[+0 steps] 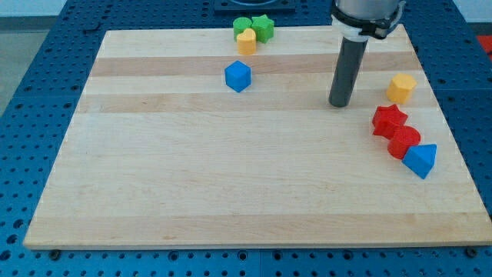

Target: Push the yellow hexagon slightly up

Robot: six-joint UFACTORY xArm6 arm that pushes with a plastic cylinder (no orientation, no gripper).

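The yellow hexagon (400, 88) lies near the board's right edge. My tip (339, 104) rests on the board to the hexagon's left, apart from it by a clear gap and slightly lower in the view. Just below the hexagon sit a red star (389, 121), a red round-edged block (404, 142) and a blue triangle (420, 160), in a chain running down and to the right.
A blue cube (238, 76) lies left of the tip in the upper middle. At the top edge a green round block (242, 27), a green star (263, 28) and a small yellow block (246, 41) are clustered. The wooden board (231, 177) is ringed by a blue perforated table.
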